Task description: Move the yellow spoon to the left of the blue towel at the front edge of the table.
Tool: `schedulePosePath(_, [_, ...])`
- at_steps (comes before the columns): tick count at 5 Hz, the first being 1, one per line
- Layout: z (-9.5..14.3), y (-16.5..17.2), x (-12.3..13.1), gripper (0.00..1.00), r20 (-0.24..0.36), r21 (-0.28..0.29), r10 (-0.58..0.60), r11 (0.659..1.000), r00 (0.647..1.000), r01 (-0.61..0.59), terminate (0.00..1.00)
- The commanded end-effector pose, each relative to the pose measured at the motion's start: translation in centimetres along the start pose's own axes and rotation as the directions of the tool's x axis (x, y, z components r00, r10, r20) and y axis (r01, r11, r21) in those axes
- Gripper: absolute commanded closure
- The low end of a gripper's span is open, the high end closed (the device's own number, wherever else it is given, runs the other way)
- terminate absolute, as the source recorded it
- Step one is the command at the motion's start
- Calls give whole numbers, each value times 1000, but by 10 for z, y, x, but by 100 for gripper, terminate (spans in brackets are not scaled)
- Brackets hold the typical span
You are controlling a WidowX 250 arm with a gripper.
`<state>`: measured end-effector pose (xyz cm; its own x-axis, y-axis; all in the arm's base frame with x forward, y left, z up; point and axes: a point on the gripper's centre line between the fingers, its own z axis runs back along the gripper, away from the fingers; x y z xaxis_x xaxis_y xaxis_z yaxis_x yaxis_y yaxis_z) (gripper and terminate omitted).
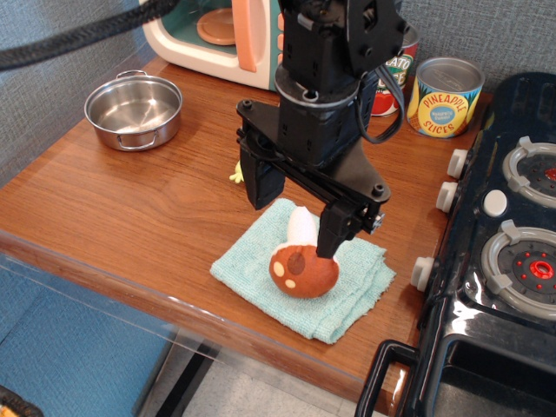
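Observation:
The blue towel (261, 261) lies folded near the table's (113, 217) front edge, right of centre. A brown toy mushroom (302, 269) with a white stem lies on the towel. My gripper (297, 213) hangs over the towel's far edge with its jaws open; the left finger (261, 187) is at the towel's far-left corner and the right finger (334, 230) is beside the mushroom. Only the nubbed yellow end of the spoon (236, 174) shows, on the table just left of the left finger. The remainder of the spoon is hidden behind the gripper.
A steel pot (135, 109) stands at the back left. A toy oven (217, 35) is at the back. A tomato can (395, 82) and a pineapple can (445, 97) stand at the back right. A black toy stove (504, 243) fills the right side.

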<state>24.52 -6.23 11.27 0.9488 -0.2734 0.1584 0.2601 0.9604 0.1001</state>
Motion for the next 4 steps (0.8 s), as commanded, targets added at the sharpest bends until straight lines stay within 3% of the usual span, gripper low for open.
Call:
schedulePosePath(1, [0,0,0,0,0,0,0,1000,1000,0,0])
schedulePosePath(4, [-13,80,61,0,36,-12,238,971,971,-238,0])
